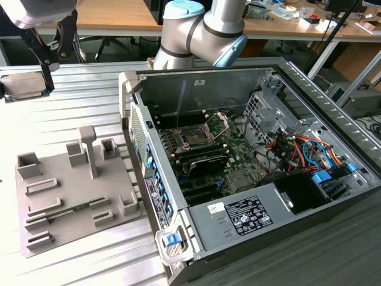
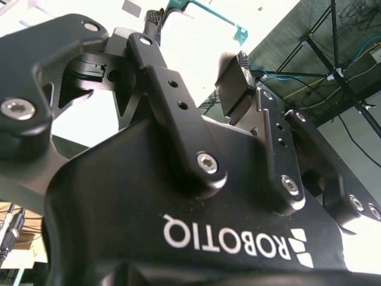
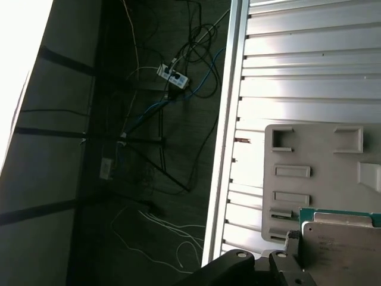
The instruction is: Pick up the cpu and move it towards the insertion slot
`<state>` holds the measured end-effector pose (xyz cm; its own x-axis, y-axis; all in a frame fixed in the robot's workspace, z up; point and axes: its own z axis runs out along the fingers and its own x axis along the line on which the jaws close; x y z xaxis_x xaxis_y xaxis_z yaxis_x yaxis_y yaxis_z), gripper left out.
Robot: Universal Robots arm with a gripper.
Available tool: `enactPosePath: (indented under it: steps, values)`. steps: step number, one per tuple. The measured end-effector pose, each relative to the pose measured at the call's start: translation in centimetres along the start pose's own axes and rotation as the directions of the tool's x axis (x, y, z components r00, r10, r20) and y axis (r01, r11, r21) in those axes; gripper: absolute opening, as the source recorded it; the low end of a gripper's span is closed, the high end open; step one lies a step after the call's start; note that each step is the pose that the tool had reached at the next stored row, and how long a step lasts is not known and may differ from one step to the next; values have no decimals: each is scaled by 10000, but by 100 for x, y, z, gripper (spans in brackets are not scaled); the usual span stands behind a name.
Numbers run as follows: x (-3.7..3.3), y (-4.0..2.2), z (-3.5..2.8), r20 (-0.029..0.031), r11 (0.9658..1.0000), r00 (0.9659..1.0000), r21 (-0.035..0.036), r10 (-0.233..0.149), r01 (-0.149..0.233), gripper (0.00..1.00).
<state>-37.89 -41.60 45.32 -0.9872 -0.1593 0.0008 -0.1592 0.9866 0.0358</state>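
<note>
Well, the ribbed silver tabletop [image 1: 77, 113] carries a big open grey computer case [image 1: 321, 89] on the exterior view's right and a grey plastic fixture plate [image 1: 65, 196] on the near left. The silver-and-blue robot arm [image 1: 202, 30] reaches from the far side across to the far left, where its black two-fingered hand [image 1: 50, 68] hangs. As far as I can judge, the hand is part open on the small flat square silvery-faced cpu [image 1: 24, 85], gripping it by its edges. In the first wrist view the cpu sits right at the hand, with the plate beyond it. The square dark silver-framed insertion slot [image 1: 194, 138] lies well apart, inside the case, with its hinged silver bracket [image 1: 219, 122] tipped up. To my eye this carry wants the cpu kept level, high enough to pass over the case wall, and clear of that raised bracket.
</note>
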Motion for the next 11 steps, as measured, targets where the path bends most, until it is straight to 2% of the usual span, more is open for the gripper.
enactPosePath:
  steps: [11]
  values:
    - [-84, -14, 2, 0, 10000, 10000, 0, 0, 0, 55]
